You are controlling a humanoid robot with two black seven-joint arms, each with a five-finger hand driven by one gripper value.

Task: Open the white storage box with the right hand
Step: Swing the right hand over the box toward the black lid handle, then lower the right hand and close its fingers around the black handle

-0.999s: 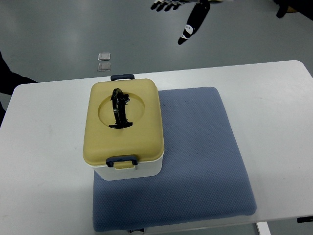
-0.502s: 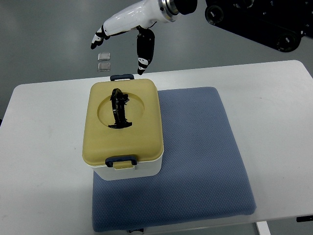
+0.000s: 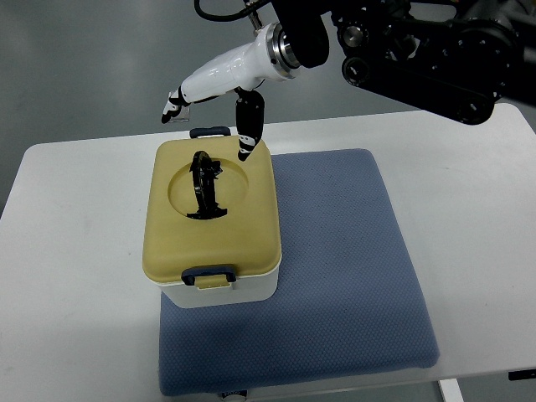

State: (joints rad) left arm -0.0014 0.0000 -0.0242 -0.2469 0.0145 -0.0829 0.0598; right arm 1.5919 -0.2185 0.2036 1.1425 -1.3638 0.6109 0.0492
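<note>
The white storage box (image 3: 219, 289) sits closed near the left edge of a blue padded mat (image 3: 335, 268), its left side hanging slightly over onto the white table (image 3: 75, 251). Only the lower body of the box shows white, visible along its front and right side; the top is covered by a mustard-yellow lid (image 3: 213, 209) with rounded corners. In the middle of the lid is a shallow round recess, and in it stands a black folding handle (image 3: 203, 186), raised on edge and running roughly front to back. A dark blue latch (image 3: 208, 275) clips over the lid's near edge, with a yellow tab just below it; a second dark blue latch (image 3: 209, 131) shows at the far edge. Both appear to be fastened down.

The right hand (image 3: 219, 92) comes in from the upper right on a black, heavily jointed arm (image 3: 419, 46), with a white palm shell and black-tipped fingers (image 3: 172, 107). The fingers are spread apart and grip nothing: the long ones stretch out to the left beyond the box's far edge, while the thumb (image 3: 248, 130) points down over the lid's far right corner, its tip near or at the surface; whether it touches cannot be told.
</note>
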